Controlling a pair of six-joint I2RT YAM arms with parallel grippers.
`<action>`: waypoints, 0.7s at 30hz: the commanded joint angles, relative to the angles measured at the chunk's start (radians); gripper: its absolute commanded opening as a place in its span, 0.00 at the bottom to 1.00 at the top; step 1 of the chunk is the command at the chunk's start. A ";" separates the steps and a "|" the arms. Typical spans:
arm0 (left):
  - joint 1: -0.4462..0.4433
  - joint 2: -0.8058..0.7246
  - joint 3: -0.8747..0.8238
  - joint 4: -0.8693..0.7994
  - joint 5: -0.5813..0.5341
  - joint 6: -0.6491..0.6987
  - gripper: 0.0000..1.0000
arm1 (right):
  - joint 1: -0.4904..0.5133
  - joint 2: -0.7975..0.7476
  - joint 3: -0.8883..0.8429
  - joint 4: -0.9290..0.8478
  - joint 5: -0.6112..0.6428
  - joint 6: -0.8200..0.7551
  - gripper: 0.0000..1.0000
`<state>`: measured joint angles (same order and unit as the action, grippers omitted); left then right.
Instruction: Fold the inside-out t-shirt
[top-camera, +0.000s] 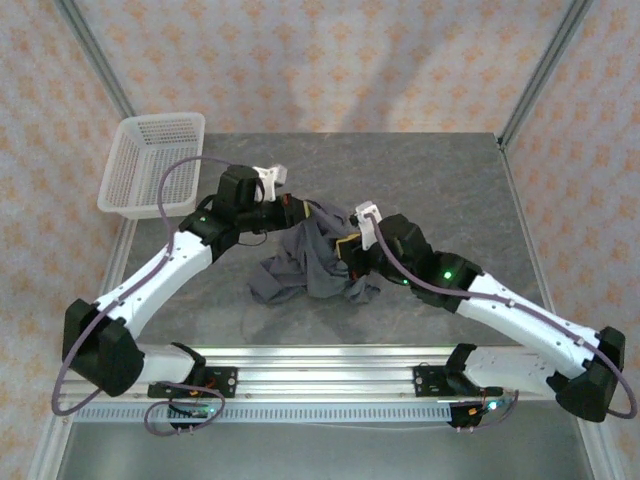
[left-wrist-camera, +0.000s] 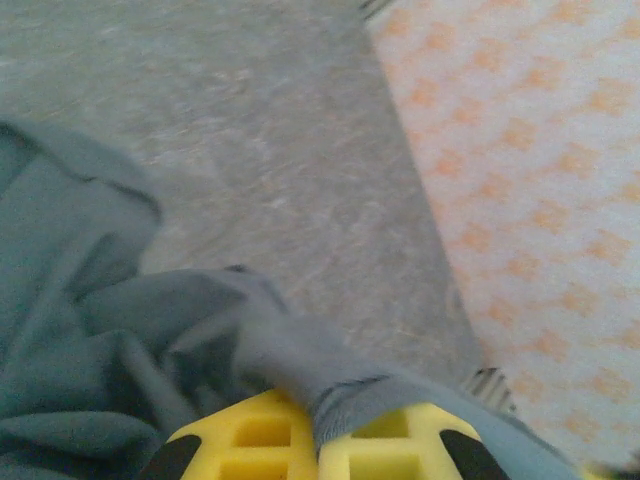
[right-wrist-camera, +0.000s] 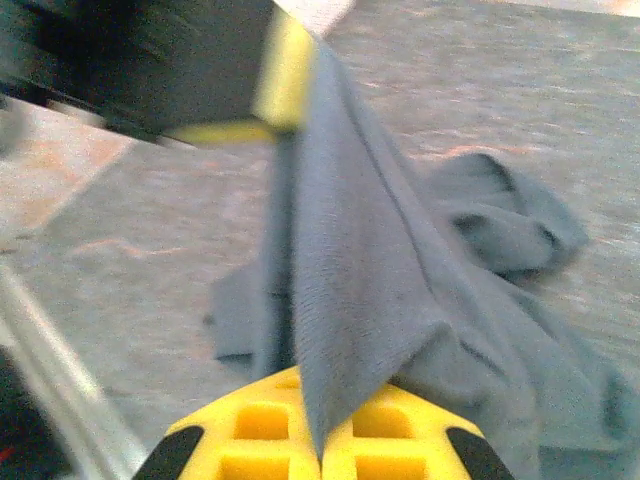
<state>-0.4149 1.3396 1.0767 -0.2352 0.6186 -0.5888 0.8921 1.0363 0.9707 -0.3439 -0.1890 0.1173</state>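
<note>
Finding: no legible text, label, brand name, number or sign on any surface in the three views. The wall (top-camera: 330, 60) carries a repeating orange motif, which is ornament and not lettering.
</note>
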 joint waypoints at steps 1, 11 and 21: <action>0.043 0.101 -0.043 0.023 -0.121 0.038 0.07 | -0.033 -0.053 -0.004 0.106 -0.307 0.113 0.00; 0.044 -0.121 -0.216 0.048 -0.197 0.084 0.54 | -0.274 -0.076 -0.216 0.535 -0.472 0.433 0.00; -0.080 -0.362 -0.188 -0.045 -0.160 0.172 0.25 | -0.309 -0.015 -0.209 0.523 -0.483 0.453 0.00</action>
<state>-0.4389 0.9310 0.8574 -0.2218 0.4599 -0.4492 0.5880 1.0100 0.7513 0.1143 -0.6415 0.5472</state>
